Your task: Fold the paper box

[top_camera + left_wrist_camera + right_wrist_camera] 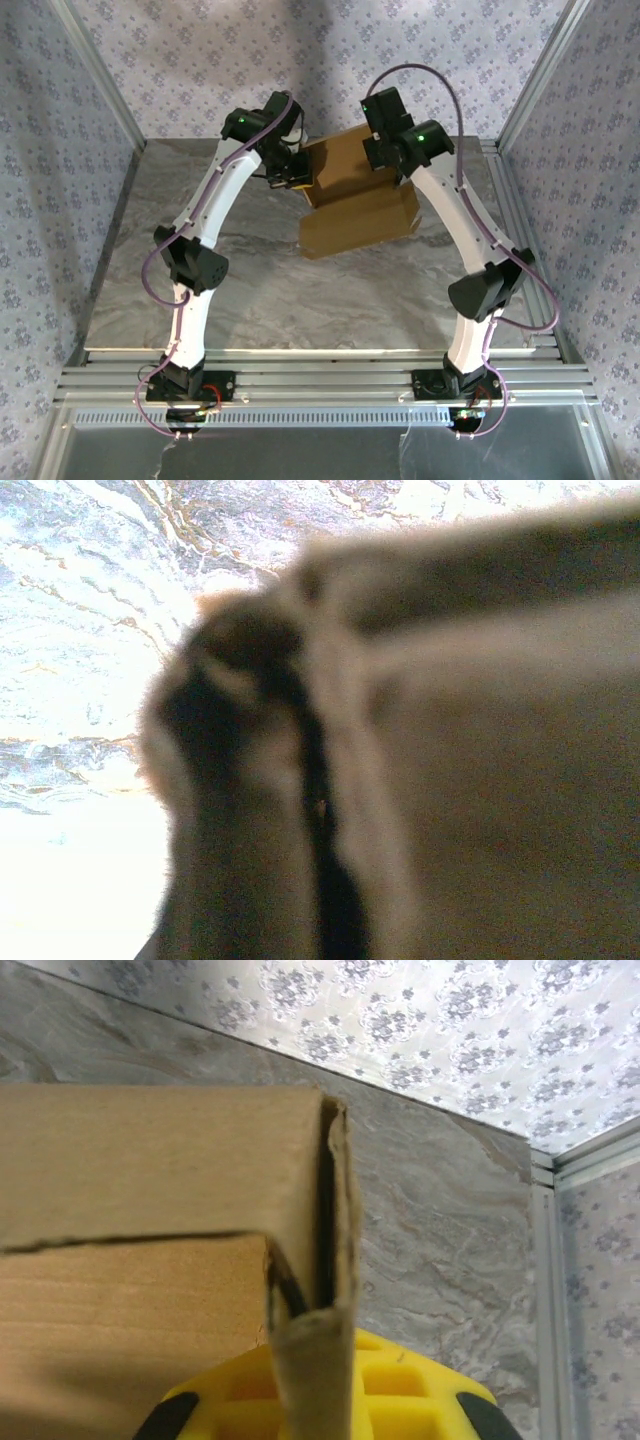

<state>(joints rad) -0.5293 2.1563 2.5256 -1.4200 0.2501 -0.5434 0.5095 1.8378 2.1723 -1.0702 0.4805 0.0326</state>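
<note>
The paper box (355, 195) is tan cardboard, partly folded, and is held above the back middle of the table. My left gripper (297, 178) is at its left edge, shut on the cardboard. In the left wrist view the box (500, 780) is a close blur on the right, beside a dark finger (225, 770). My right gripper (385, 152) is at the box's far right edge. The right wrist view shows a doubled side wall (335, 1210) of the box running down into my right gripper (318, 1380), which is shut on it over its yellow jaw body.
The grey marbled table top (250, 290) lies under both arms. Aluminium rails (512, 200) edge it on the right and near side. Patterned cloth walls (60, 200) close in the left, right and back.
</note>
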